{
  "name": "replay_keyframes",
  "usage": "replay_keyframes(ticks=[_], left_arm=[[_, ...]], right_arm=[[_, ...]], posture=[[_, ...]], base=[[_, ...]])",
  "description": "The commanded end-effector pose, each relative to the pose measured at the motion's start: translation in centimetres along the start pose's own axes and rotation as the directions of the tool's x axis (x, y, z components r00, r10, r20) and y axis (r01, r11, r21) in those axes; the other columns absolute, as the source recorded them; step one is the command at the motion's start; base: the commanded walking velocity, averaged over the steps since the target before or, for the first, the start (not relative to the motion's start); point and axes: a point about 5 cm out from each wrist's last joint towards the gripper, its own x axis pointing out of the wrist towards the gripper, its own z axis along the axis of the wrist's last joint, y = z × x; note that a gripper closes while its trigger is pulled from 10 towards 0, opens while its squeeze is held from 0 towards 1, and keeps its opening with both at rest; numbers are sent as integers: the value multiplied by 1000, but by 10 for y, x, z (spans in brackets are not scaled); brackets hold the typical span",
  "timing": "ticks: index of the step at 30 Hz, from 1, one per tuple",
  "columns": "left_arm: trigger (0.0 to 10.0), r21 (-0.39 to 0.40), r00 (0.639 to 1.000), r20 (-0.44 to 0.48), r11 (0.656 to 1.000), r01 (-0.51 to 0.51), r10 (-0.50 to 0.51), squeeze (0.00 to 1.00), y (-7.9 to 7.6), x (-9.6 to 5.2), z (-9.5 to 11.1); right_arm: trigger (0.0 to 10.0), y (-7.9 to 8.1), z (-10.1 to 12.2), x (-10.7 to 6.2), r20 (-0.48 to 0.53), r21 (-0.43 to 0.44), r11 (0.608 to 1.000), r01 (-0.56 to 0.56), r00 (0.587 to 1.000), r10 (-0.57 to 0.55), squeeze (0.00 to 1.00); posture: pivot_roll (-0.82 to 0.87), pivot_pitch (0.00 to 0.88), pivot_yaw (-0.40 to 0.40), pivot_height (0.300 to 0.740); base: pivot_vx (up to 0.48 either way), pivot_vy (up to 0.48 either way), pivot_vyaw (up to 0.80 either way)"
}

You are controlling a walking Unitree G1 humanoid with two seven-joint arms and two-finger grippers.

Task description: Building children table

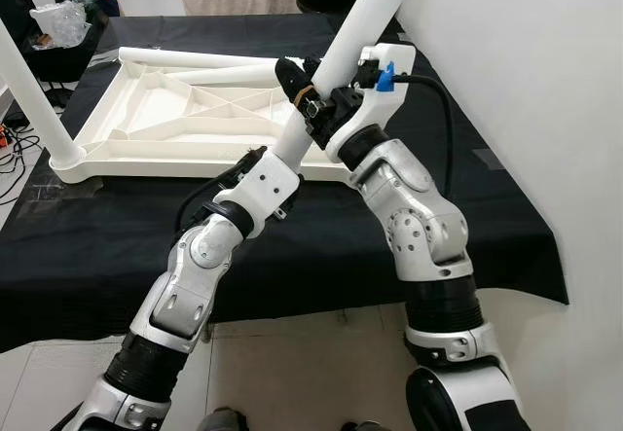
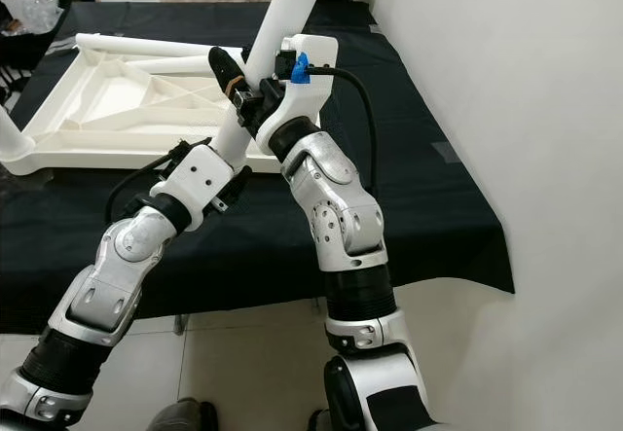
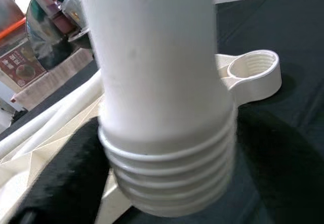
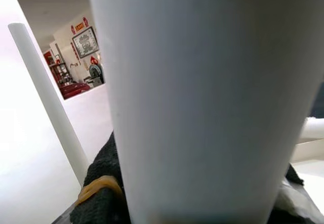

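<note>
Black cloth [image 1: 117, 227]; leg [image 1: 365, 22] slanting upward

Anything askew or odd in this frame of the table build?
The white leg held by both claws, left claw and right claw, leans steeply, its threaded end not yet in the corner socket of the upside-down tabletop. One leg already stands fitted.
</note>
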Motion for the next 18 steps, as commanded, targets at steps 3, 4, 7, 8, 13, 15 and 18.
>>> replay_keyframes(ticks=[3, 4, 7, 8, 13, 15, 18], left_arm=[[10000, -31, 999, 11, 999, 38, -37, 1000, -9, -3, 3], [10000, -4, 1000, -11, 1000, 22, -22, 1000, -6, -6, -1], [10000, 11, 999, -42, 1000, -8, 9, 0, 0, -11, -8], [10000, 10, 998, -55, 999, -36, 37, 0, 3, -14, -11], [10000, 0, 992, -63, 994, -113, 113, 0, 14, -25, -16], [10000, -24, 982, -60, 983, -180, 179, 0, 20, -33, -13], [10000, -55, 970, -52, 969, -241, 238, 0, 25, -38, -9]], right_arm=[[0, 3, 9, 6, 40, 5, 1000, -19, 999, 19, 0], [0, 0, 13, 7, 53, -5, 1000, -6, 999, 6, 0], [0, -6, 18, 8, 70, -19, 1000, 15, 997, -13, 0], [0, -10, 20, 8, 78, -33, 999, 32, 997, -29, 0], [0, -25, 28, 8, 110, -84, 989, 120, 988, -111, 0], [0, -40, 32, 4, 125, -137, 968, 209, 973, -193, 0], [10000, -50, 34, 0, 135, -185, 946, 265, 961, -242, 0]], posture=[[34, 89, -34, 740], [35, 88, -36, 740], [37, 88, -38, 740], [38, 88, -39, 740], [37, 89, -39, 740], [40, 90, -45, 740], [39, 91, -46, 740]], base=[[0, 0, 0], [0, 0, 0], [0, 0, 0], [0, 0, 0], [0, 0, 0], [0, 0, 0], [0, 0, 0]])
